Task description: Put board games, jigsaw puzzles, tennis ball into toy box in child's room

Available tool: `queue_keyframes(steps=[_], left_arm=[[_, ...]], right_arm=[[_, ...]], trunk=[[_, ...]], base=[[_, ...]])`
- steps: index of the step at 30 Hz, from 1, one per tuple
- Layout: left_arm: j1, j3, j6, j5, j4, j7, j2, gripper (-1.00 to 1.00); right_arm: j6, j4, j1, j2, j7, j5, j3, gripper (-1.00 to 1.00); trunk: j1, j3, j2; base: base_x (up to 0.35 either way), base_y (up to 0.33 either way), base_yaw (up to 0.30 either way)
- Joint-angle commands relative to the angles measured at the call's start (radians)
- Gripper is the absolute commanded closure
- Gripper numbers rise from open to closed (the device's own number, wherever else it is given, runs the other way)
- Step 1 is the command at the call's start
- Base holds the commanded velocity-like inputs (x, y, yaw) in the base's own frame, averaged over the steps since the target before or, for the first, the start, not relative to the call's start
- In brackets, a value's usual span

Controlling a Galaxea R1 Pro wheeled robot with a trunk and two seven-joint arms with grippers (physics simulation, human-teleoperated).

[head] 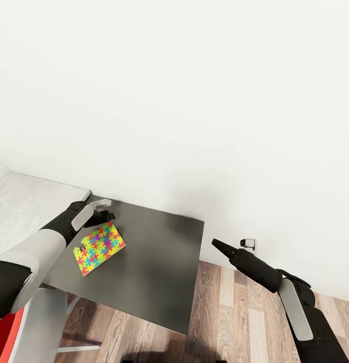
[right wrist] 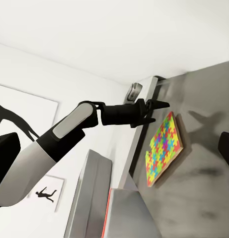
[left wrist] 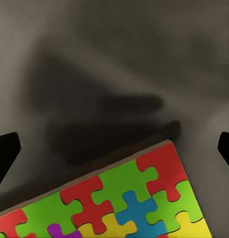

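Observation:
One jigsaw puzzle [head: 100, 248], a thin square of bright interlocking pieces, lies on a low dark grey cabinet [head: 154, 262]. My left gripper [head: 107, 217] hovers open just past the puzzle's far corner, nothing between its fingers. The left wrist view looks down on the puzzle [left wrist: 124, 203] with the gripper [left wrist: 114, 146] spread wide above it. The right wrist view catches the puzzle [right wrist: 164, 148] and the left gripper [right wrist: 156, 110] from the side. My right gripper [head: 216, 244] hangs open over the floor, right of the cabinet. The table's pale top [head: 23, 206] lies at the left. Toy box, board games, tennis ball and bed are out of view.
A white wall runs close behind the cabinet. Wood-plank floor [head: 235, 312] lies to the right. A red chair [head: 8, 333] stands at my lower left. Black silhouette pictures [right wrist: 15, 119] hang on the wall.

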Motion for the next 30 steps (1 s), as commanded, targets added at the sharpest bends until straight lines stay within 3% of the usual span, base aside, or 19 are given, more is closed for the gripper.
queue_keyframes(steps=[1, 13, 22, 30], left_arm=[[-0.001, -0.008, 0.003, 0.010, -0.002, 0.008, 0.001, -1.00], [-0.001, -0.009, 0.030, 0.009, -0.002, 0.016, 0.002, -1.00], [-0.001, -0.007, 0.038, 0.008, -0.002, 0.090, 0.001, -1.00], [-0.001, -0.007, 0.070, 0.007, -0.002, 0.104, 0.002, -1.00]], right_arm=[[0.005, 0.000, -0.001, 0.000, 0.001, -0.003, -0.001, -1.00], [0.005, 0.000, -0.001, 0.000, 0.001, -0.003, -0.001, -1.00], [0.005, 0.000, 0.000, 0.000, 0.001, -0.002, -0.001, -1.00], [0.005, 0.000, 0.000, 0.000, 0.001, -0.001, -0.001, -1.00]], trunk=[[0.001, -0.001, -0.002], [0.001, -0.001, -0.002], [0.001, -0.001, -0.002], [0.001, -0.001, -0.002]], base=[[0.000, 0.000, -0.003], [0.000, 0.000, 0.000], [0.000, 0.000, 0.000], [0.000, 0.000, 0.000]])
